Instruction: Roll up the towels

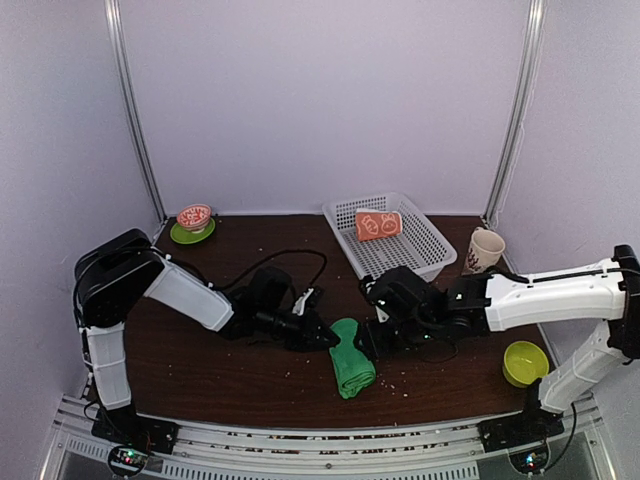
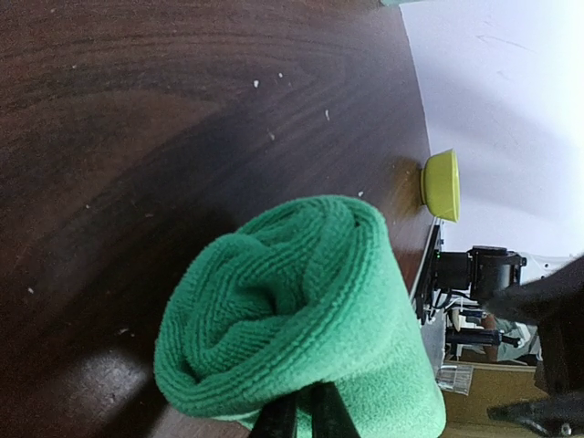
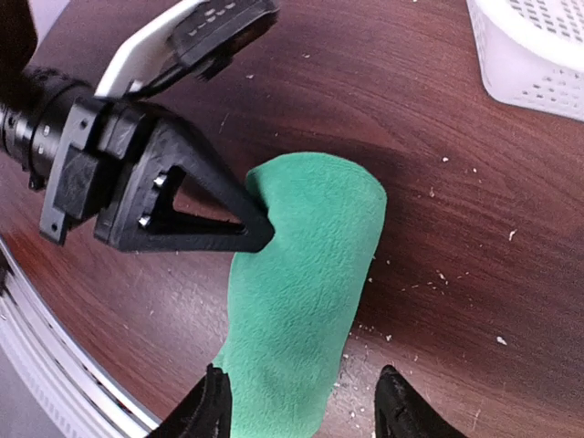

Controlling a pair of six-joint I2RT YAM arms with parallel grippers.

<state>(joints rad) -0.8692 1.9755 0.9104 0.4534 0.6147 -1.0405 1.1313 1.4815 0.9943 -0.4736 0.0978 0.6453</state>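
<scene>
The green towel (image 1: 351, 357) lies rolled on the dark table between the arms. It also shows in the left wrist view (image 2: 301, 319) and the right wrist view (image 3: 306, 274). My left gripper (image 1: 328, 337) is at the roll's far end, its jaws pressed together on the outer layer (image 2: 303, 412); its tip also shows in the right wrist view (image 3: 260, 228). My right gripper (image 3: 306, 411) is open and straddles the roll's near part, the left finger touching the cloth. The orange towel (image 1: 378, 225) lies rolled in the white basket (image 1: 425, 255).
A printed cup (image 1: 485, 250) stands right of the basket. A yellow-green bowl (image 1: 524, 362) sits at the front right and shows in the left wrist view (image 2: 442, 185). A red bowl on a green plate (image 1: 193, 222) stands at the back left. Crumbs dot the table.
</scene>
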